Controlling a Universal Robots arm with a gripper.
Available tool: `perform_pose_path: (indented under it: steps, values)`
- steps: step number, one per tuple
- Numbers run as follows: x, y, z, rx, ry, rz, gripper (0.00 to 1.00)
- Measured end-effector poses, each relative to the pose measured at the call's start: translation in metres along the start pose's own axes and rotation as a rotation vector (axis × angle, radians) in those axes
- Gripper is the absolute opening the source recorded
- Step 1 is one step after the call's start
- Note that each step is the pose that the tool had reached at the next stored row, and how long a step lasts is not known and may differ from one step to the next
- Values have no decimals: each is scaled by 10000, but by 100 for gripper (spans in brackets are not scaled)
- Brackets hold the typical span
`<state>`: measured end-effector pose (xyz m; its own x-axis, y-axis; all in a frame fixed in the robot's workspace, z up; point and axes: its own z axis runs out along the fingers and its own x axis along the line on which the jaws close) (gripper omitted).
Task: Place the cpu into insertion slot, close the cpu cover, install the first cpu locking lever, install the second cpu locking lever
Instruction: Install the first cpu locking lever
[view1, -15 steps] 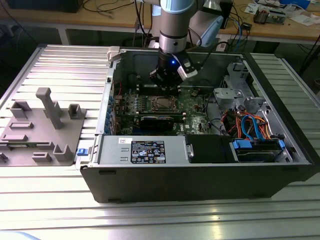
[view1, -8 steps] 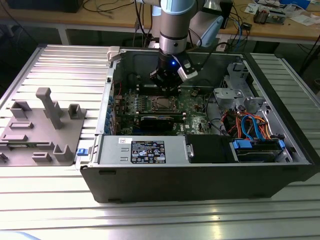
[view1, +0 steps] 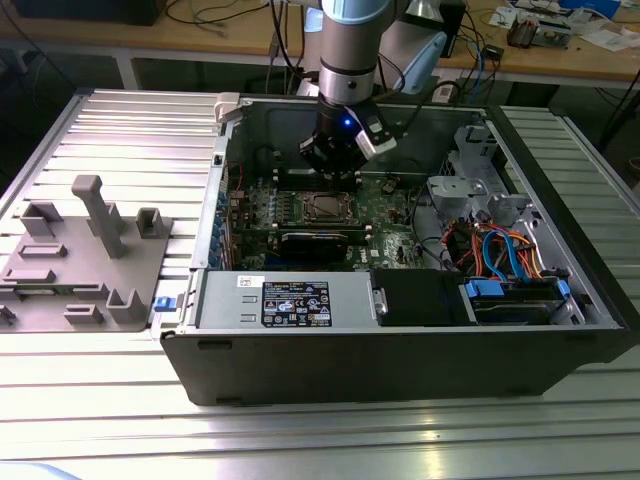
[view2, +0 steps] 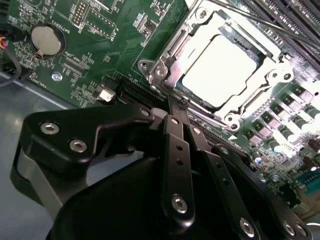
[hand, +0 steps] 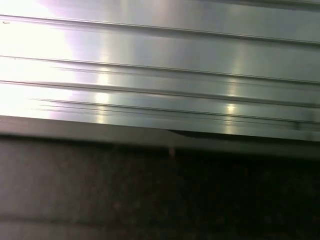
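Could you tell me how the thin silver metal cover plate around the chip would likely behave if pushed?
The thin silver metal cover plate looks like stamped sheet, so it would probably flex slightly rather than stay rigid. It appears to lie flat around the square silver-grey chip, so a sideways push would likely meet resistance. Its glossy finish suggests the gripper could slip on it.

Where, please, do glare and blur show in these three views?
In the second wrist view, light washes out the cpu top and the board's edge, while the gripper body close to the lens looks soft. In the first wrist view, bright reflections streak the ridged metal surface, its edges smeared. In the exterior view, lighting is uneven, the computer case front dark.
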<state>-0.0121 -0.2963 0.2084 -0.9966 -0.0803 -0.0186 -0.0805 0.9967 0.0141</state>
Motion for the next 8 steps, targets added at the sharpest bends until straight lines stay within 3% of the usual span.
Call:
perform_pose_path:
  steps: [8]
  values:
    - [3, -30, -3, -1, -1, 1, 11]
